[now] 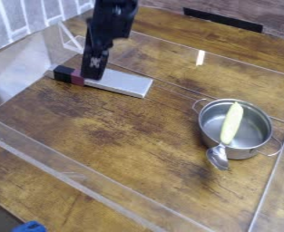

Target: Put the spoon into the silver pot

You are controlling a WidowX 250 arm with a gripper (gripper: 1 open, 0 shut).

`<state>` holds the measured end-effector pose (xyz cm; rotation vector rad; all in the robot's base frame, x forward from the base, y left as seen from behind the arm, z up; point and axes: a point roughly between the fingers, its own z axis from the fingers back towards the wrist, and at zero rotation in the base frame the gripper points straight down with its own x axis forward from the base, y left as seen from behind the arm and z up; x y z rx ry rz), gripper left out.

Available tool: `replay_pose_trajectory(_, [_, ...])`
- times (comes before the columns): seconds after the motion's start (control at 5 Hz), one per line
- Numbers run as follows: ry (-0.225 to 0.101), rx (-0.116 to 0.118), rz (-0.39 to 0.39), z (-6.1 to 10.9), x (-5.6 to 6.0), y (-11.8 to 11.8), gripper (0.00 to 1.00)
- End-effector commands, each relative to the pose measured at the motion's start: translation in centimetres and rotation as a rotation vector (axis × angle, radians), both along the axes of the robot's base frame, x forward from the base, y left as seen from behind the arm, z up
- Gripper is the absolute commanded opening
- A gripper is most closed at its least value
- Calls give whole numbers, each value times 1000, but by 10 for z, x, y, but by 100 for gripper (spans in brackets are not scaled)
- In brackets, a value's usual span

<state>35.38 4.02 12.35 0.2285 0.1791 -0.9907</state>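
Note:
The silver pot (257,136) stands on the wooden table at the right. The spoon's pale-yellow handle (232,121) lies inside the pot. Its shiny metal bowl (218,159) sticks out over the pot's near rim and rests by the table. My black gripper (94,68) hangs far to the left of the pot, above the left end of a flat grey block (122,82). It points down and holds nothing. It is seen nearly edge-on, its fingers apart.
A small dark red and black piece (66,74) lies at the grey block's left end. Clear plastic walls (59,159) ring the table. A clear folded stand (77,36) sits at the back left. A blue thing (29,227) shows at the bottom edge.

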Motion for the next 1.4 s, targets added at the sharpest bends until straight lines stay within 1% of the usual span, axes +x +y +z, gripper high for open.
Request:
replay_pose_trajectory(0.0, [-80, 0, -44, 28, 16, -7, 100])
replay_pose_trajectory(0.4, [-93, -23, -27, -6, 31, -6, 100])
replay_pose_trajectory(0.6, [-99, -26, -103, -8, 33, -2, 100])
replay_pose_trajectory(0.8, [-109, -22, -136, -6, 34, 0, 100])
replay_pose_trajectory(1.2, [-125, -7, -164, -10, 38, 12, 100])
